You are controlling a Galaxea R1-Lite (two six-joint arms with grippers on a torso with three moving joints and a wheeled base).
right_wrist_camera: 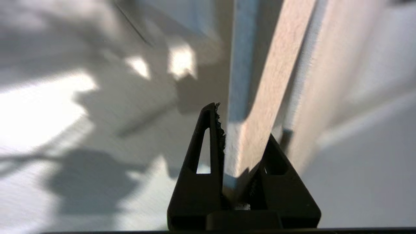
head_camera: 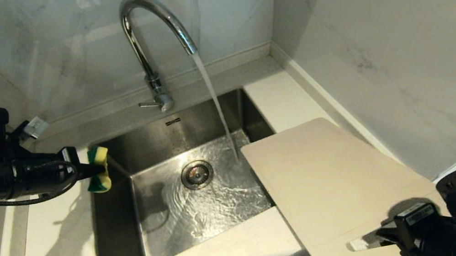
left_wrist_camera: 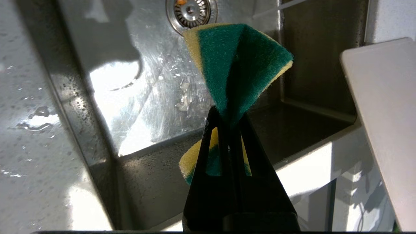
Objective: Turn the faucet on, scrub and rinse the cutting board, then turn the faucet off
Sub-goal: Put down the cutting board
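Marble-walled corner, pale surface (head_camera: 67, 247) around a steel sink (head_camera: 117, 239). Faucet (head_camera: 140, 45) already on, stream (head_camera: 213, 98) falling into the basin just beside the board (head_camera: 333, 175). Board slanted across the sink's right rim, far corner out over the basin, near end pinched in the right tool (right_wrist_camera: 241, 122), narrow on its edge. Left tool (left_wrist_camera: 229, 115) clamped tight on a folded sponge (left_wrist_camera: 240, 61), poised over the sink's left rim, well apart from the board.

Likely step in hand: bringing board and sponge together under the water.

- Keep the grip on the board's edge firm; wet wood, probably slippery.
- Tip the far end lower into the stream for run-off into the basin, not onto the surface.
- Bring the sponge across with the green scouring face toward the board.
- Press flat and scrub in long strokes away from the gripped end.
- Steer clear of the spout in crossing.
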